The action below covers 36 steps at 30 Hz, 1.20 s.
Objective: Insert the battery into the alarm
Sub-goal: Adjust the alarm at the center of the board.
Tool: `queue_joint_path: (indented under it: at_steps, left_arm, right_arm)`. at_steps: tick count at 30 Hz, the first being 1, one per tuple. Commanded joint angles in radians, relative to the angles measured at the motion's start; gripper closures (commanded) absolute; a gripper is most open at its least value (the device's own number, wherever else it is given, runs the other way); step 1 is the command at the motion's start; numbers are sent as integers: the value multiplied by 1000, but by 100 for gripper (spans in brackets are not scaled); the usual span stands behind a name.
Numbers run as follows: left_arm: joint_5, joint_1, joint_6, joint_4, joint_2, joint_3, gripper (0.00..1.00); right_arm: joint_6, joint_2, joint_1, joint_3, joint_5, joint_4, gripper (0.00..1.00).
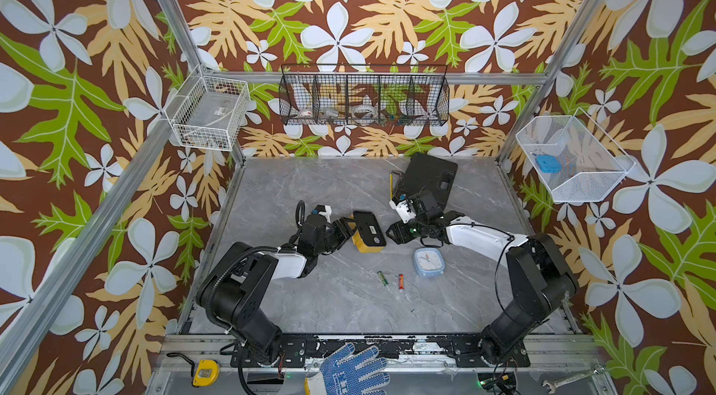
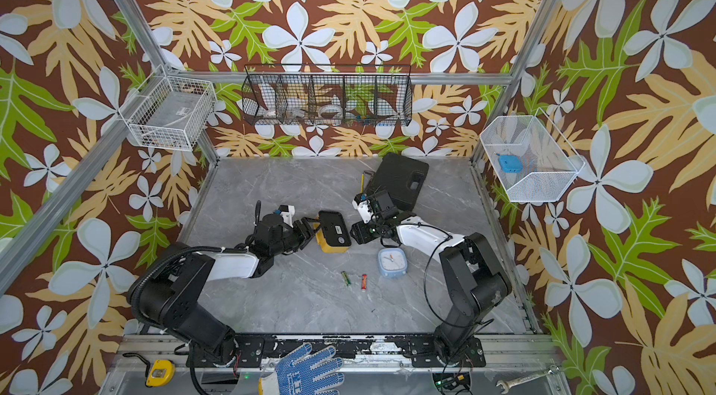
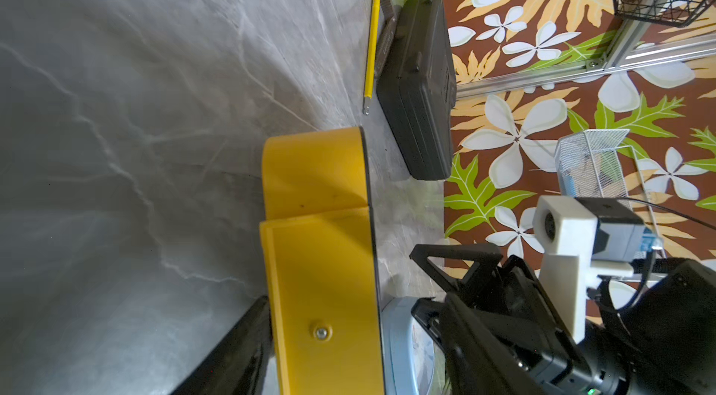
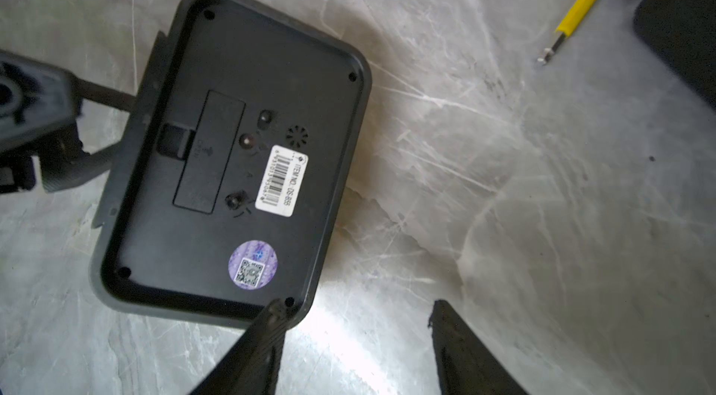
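The alarm [image 1: 369,232] [image 2: 334,232] is a yellow box with a black back, lying back-up mid-table. Its battery cover [image 4: 211,152] is shut. My left gripper [image 1: 348,229] [image 3: 341,308] is open and straddles the alarm's yellow side [image 3: 321,257]. One finger is close against that side, and the other finger [image 3: 484,354] stands off it. My right gripper [image 1: 394,235] [image 4: 356,319] is open just beside the alarm's other end, holding nothing. A green battery [image 1: 382,278] [image 2: 346,279] and a red battery [image 1: 401,280] [image 2: 364,281] lie loose nearer the front.
A light blue clock [image 1: 428,263] sits face-up just in front of the right gripper. A black case [image 1: 430,180] and a yellow-handled tool [image 1: 391,180] lie at the back. Wire baskets [image 1: 364,96] hang on the walls. A glove [image 1: 348,371] lies off the front edge.
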Motion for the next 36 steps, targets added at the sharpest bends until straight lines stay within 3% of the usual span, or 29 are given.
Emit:
queue_joint_path:
  at_steps: [1,7,11,18,24,31,36]
  left_arm:
    - [-109,2,67,-290,-23,64,28]
    - [-180,2,149,-576,4,196,24]
    - [-225,1,231,-652,-3,273,23]
    - [-151,9,502,-813,200,626,21]
    - [-52,39,569,-857,379,803,21]
    - [47,44,581,-798,426,790,21]
    - [121,45,558,-716,397,714,22]
  right_arm:
    - [-70,-6,10,6,111,-14,35]
    - [-127,-13,45,-14,167,-15,33]
    - [-227,-44,111,-58,182,33,30]
    - [-325,-7,160,-61,158,69,27]
    - [-303,76,163,-18,152,69,27]
    - [-223,120,151,26,197,92,27]
    - [-105,181,80,99,166,41,28]
